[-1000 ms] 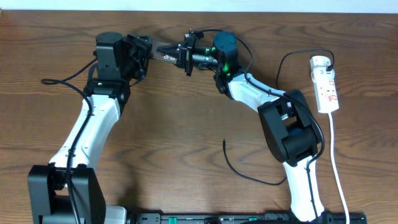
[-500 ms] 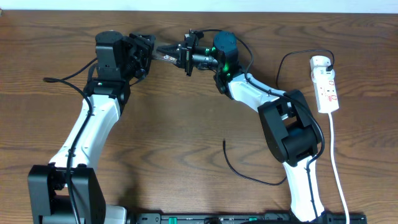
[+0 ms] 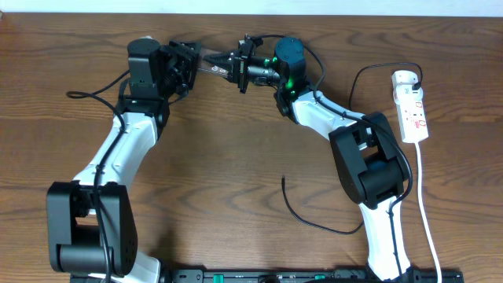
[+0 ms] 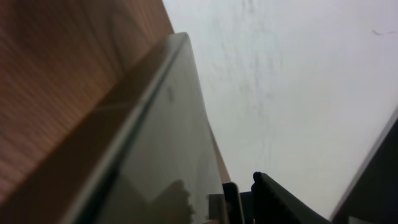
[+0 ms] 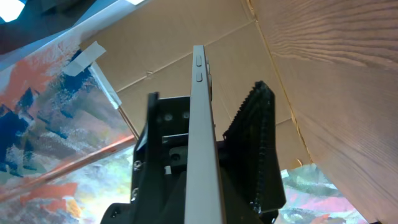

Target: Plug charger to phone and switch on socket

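The phone (image 3: pixel 211 63) is held in the air over the table's far edge by my right gripper (image 3: pixel 228 66), which is shut on it. In the right wrist view the phone (image 5: pixel 199 124) stands edge-on between the ribbed fingers (image 5: pixel 258 143). My left gripper (image 3: pixel 187 67) is at the phone's other end. In the left wrist view the phone's glass face (image 4: pixel 168 143) fills the lower middle, and one dark finger (image 4: pixel 280 202) stands apart from it. The charger's black cable (image 3: pixel 314 222) lies on the table with its free tip (image 3: pixel 283 179) near the middle. Its plug (image 3: pixel 417 76) sits in the white socket (image 3: pixel 413 110).
The socket's white cord (image 3: pixel 425 196) runs down the right side toward the front edge. The black cable loops behind my right arm (image 3: pixel 365 157). A thin cable (image 3: pixel 86 96) trails left from my left arm.
My left gripper has moved right, up to the phone's free end. My right gripper with the phone has shifted slightly right and farther back.
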You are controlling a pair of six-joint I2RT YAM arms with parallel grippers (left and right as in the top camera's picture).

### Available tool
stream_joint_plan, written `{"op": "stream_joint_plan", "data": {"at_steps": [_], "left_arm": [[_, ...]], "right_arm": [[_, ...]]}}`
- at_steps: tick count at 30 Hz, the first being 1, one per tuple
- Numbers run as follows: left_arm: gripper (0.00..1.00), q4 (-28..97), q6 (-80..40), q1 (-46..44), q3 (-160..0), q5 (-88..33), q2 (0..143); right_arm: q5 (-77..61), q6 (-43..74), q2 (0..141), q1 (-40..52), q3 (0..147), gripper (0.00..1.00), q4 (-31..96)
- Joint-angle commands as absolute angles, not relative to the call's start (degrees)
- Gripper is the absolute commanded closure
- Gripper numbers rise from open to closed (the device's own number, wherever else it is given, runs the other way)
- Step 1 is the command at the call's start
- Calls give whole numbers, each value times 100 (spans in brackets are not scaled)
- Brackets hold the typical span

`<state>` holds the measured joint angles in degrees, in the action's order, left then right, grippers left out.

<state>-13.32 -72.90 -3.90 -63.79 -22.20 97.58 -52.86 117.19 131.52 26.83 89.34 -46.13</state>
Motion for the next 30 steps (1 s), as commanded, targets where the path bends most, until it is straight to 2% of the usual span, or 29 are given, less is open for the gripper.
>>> {"op": "stream_joint_plan", "data": {"at_steps": [1,10,12,15,26,30], "left_arm": [[44,-1520,-7382,-377,-6396,-2392,9736],[44,-1535,-7382,-377,-6396,-2403,9736],[49,-1533,-7380,-377,-6396,-2403,9736],[67,-1535,-7380,-377,-6396,-2401,9736],[72,-1533,-7387,-377,-6396,-2399,9736],[77,-1531,-7553,-366,-6396,-2399,9736]], "right_arm": [[-5242,11754,13115,2652,8989,99,-4692],[-5273,11754,13115,2644,8989,99,-4692],[-5306,11754,13115,2644,8989,99,-4694],[-5308,11754,13115,2646,8989,99,-4694],[-5308,11754,13115,2644,8989,99,-4694],[-5304,11756,13115,2644,8989,98,-4692]]}}
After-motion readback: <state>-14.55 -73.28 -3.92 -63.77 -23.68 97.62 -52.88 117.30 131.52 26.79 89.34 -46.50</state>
